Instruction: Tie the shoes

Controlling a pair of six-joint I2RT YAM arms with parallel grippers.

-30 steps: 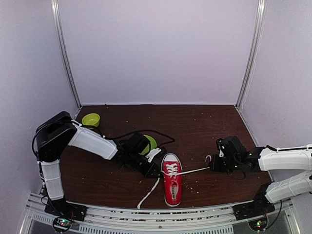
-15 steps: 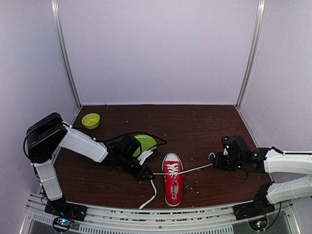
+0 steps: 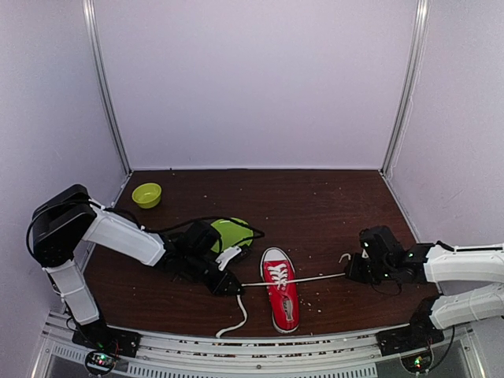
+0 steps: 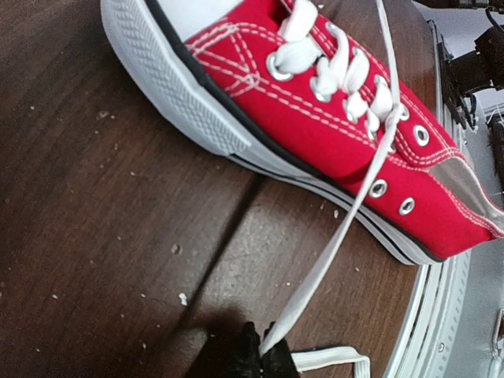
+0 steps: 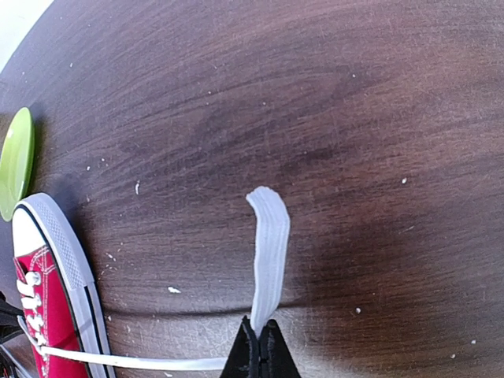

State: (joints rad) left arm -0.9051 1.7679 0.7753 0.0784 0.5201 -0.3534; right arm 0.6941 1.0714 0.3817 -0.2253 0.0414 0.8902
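Observation:
One red canvas shoe (image 3: 280, 297) with a white sole lies on the brown table, toe toward the back wall; it also shows in the left wrist view (image 4: 315, 118) and at the right wrist view's left edge (image 5: 47, 299). Its white laces are drawn taut out to both sides. My left gripper (image 3: 234, 287) (image 4: 264, 350), left of the shoe, is shut on the left lace (image 4: 339, 244). My right gripper (image 3: 352, 274) (image 5: 259, 340), right of the shoe, is shut on the right lace (image 5: 268, 252), whose free end sticks up past the tips.
A green plate (image 3: 232, 233) lies just behind the left arm and shows edge-on in the right wrist view (image 5: 14, 161). A small green bowl (image 3: 146, 194) sits at the back left. Slack lace (image 3: 232, 319) trails toward the metal rail (image 3: 236, 346) along the near edge.
Both grippers have moved apart, the left one further left and the right one slightly right. The laces have gone tighter and straighter, and the shoe has turned a little.

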